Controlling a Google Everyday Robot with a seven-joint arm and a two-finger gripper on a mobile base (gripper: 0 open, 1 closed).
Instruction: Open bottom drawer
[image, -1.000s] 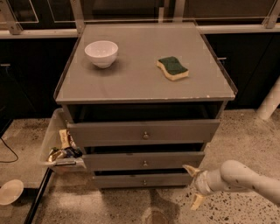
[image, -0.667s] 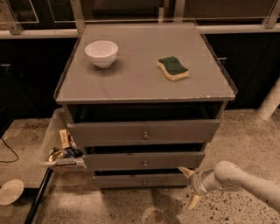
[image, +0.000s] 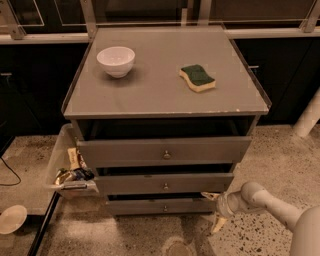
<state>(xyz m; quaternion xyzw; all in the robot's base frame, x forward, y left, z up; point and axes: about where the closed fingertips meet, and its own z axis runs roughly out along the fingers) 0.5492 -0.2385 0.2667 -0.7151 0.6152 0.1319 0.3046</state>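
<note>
The bottom drawer (image: 145, 206) is the lowest, slimmest grey front of the cabinet, with a small round metal knob (image: 165, 206) at its centre. It stands slightly out, like the two drawers above it. My gripper (image: 213, 212) is low at the drawer's right end, on a white arm (image: 272, 205) that comes in from the lower right. One fingertip (image: 208, 196) is near the drawer's right corner and the other points down toward the floor, so the fingers are spread open and hold nothing. The gripper is well to the right of the knob.
A white bowl (image: 116, 60) and a green-and-yellow sponge (image: 197, 78) lie on the cabinet top (image: 160, 95). A clear bin (image: 64, 162) with snack packets hangs at the cabinet's left side. A white dish (image: 11, 219) lies on the floor at lower left.
My gripper and arm have moved down and slightly left, near the bottom drawer's right end. The drawers have not moved.
</note>
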